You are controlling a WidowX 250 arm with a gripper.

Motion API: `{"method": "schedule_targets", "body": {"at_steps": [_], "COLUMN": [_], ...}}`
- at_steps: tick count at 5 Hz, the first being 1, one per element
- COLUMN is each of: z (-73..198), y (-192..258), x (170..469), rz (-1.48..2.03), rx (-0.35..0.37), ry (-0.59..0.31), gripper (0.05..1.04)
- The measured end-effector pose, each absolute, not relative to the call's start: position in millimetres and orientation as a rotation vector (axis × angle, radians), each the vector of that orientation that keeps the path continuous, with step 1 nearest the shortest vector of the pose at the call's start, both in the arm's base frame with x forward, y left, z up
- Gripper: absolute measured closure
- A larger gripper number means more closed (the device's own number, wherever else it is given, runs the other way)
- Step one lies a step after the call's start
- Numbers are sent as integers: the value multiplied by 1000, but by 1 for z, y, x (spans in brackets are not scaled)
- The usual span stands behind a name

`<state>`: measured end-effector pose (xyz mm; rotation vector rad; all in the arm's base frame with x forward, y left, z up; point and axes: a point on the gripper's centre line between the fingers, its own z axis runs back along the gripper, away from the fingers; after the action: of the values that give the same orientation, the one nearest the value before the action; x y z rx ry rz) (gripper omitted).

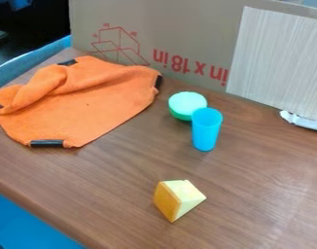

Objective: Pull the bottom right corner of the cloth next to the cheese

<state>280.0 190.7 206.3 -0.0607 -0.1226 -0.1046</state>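
A brown wood-grain table point(265, 194) is carrying an orange cloth point(90, 112) at the left, with black strips marking its edges and folds rising along its far side. To its right, a green bowl point(187, 104) is sitting just beside an upright blue cup point(205, 130). Nearer the camera, a yellow cheese wedge point(177, 199) is resting well apart from the cloth.

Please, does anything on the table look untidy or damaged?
The orange cloth is rumpled: a thick fold runs across its far side, so it does not lie flat. The blue cup stands upright, and I see no spill or damage.
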Motion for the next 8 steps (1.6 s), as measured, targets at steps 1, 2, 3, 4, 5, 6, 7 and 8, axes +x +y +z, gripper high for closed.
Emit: {"method": "schedule_targets", "body": {"at_steps": [1, 2, 3, 4, 5, 6, 7, 8], "z": [194, 180, 157, 137, 127, 101, 71, 43], "y": [191, 189, 190, 194, 199, 195, 190, 191], "x": [282, 280, 276, 278, 284, 296, 309, 314], "rz": [-105, -130, -142, -134, -113, -110, -90, -67], "rx": [-87, -100, -92, -51, -5, -16, 32, 21], "ry": [-97, -93, -86, -116, -160, -145, -117, -69], "gripper": [85, 85, 86, 85, 85, 85, 85, 85]}}
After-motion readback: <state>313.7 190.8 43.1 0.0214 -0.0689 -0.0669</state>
